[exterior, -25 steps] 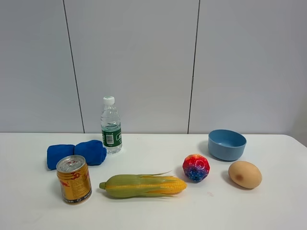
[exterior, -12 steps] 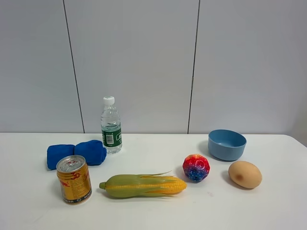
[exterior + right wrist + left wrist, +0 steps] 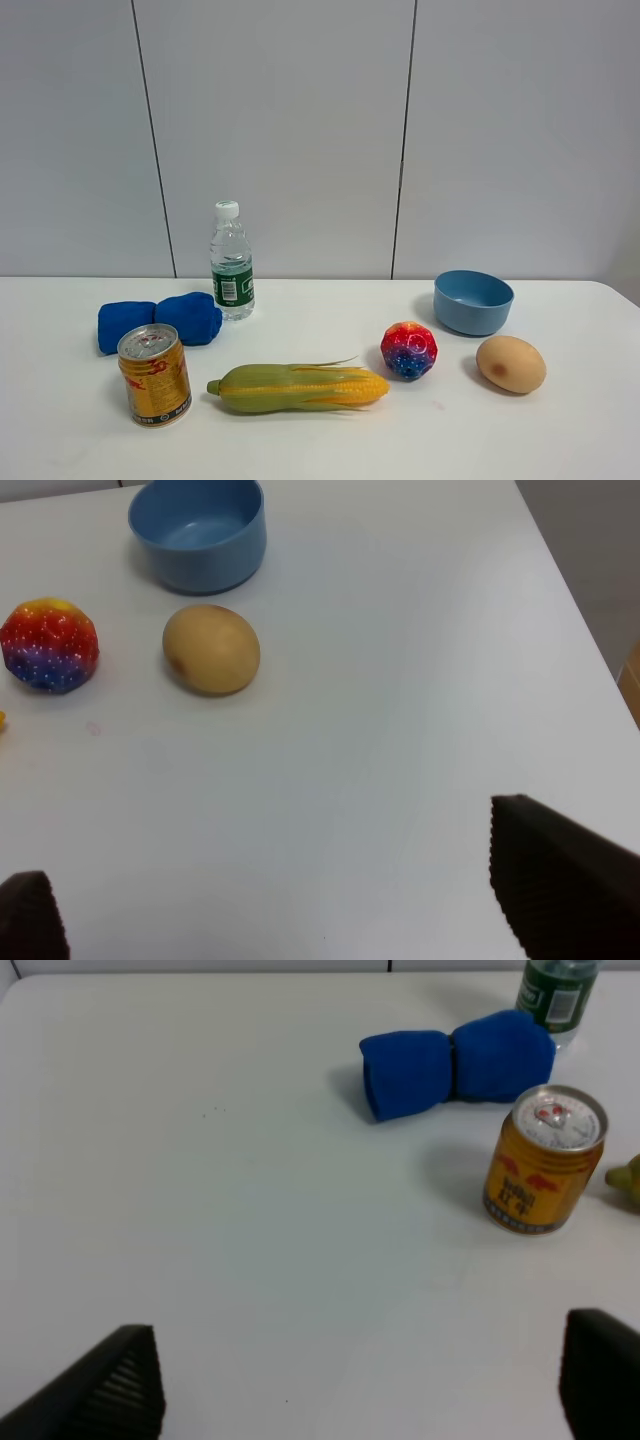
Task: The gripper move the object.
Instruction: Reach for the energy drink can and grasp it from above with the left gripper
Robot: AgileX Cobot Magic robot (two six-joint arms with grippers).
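Left gripper [image 3: 355, 1390]: jaws wide apart, gripping nothing; the dark fingers [image 3: 110, 1390] sit low, with white table [image 3: 250, 1240] showing between them.
Right gripper [image 3: 295, 900]: jaws wide apart, gripping nothing; table surface shows between them.
Can [image 3: 545, 1158]: upright on the table ahead of the left jaws, off toward the finger nearer the right arm and well apart from both fingers. Gold body with red markings, silver pull-tab top facing up.
Cloth [image 3: 455, 1060]: blue bundle, beyond the can as seen from the left jaws; near the can, not touching it.
Bottle [image 3: 558, 990]: farther from the left jaws than the cloth, just behind it; upright, green label.
Corn [image 3: 298, 387]: lying flat beside the can, on the side toward the right gripper; a gap separates them.
Ball [image 3: 48, 645]: multicoloured, ahead of the right jaws, out past the finger nearer the left arm.
Egg [image 3: 211, 648]: ahead of the right jaws, near the ball, apart from it.
Bowl [image 3: 200, 565]: blue, upright, beyond the egg from the right jaws; not touching it.
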